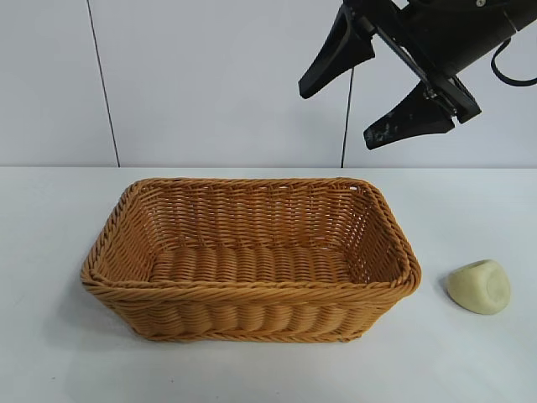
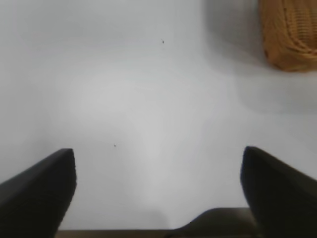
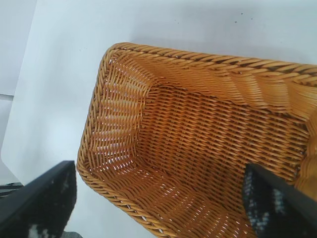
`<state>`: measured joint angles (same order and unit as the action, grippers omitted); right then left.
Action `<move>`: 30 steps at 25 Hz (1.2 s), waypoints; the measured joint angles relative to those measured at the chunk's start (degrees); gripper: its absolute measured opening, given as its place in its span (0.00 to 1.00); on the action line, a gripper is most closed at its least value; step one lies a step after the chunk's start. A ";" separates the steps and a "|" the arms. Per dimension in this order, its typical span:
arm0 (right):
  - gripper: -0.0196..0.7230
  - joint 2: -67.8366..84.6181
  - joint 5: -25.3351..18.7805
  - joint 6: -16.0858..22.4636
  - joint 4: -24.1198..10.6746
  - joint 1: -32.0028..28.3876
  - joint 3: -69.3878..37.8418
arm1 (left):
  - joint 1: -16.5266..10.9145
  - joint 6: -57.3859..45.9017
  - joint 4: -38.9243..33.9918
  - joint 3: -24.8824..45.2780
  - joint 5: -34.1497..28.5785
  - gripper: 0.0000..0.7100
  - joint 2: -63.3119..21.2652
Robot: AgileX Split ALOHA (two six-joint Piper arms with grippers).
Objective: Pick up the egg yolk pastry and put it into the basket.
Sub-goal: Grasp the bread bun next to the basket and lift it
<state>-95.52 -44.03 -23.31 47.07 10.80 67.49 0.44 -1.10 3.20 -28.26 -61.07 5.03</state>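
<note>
The egg yolk pastry (image 1: 480,286) is a pale cream-yellow lump lying on the white table to the right of the basket. The orange-brown wicker basket (image 1: 126,285) stands in the middle of the table and holds nothing. My right gripper (image 1: 336,113) hangs high above the basket's back right corner, open and empty. In the right wrist view the gripper (image 3: 158,198) looks down into the basket (image 3: 124,99); the pastry is out of that view. My left gripper (image 2: 158,183) is open and empty over bare table; a corner of the basket (image 2: 290,34) shows farther off.
The white table (image 1: 50,235) runs all round the basket. A pale wall with vertical seams stands behind the table.
</note>
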 joint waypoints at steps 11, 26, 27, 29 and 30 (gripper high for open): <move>0.87 -0.01 -7.82 21.58 -37.07 -0.71 9.63 | 0.00 0.00 0.06 0.11 0.00 0.98 -5.38; 0.87 -8.59 -11.34 23.97 -41.02 -8.97 9.69 | 0.00 0.00 0.06 0.11 0.00 0.98 -5.40; 0.87 -11.19 -11.34 23.96 -40.48 -8.97 9.69 | 0.00 0.00 0.06 0.11 0.00 0.98 -5.40; 0.87 -13.91 -11.34 23.96 -40.21 -8.97 9.69 | 0.00 0.00 0.06 0.11 0.00 0.98 -5.40; 0.87 -15.43 -11.34 23.96 -40.08 -8.97 9.69 | 0.00 0.00 0.06 0.11 0.00 0.98 -5.40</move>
<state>-110.96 -55.37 0.65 6.99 1.83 77.18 0.44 -1.10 3.27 -28.15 -61.07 -0.37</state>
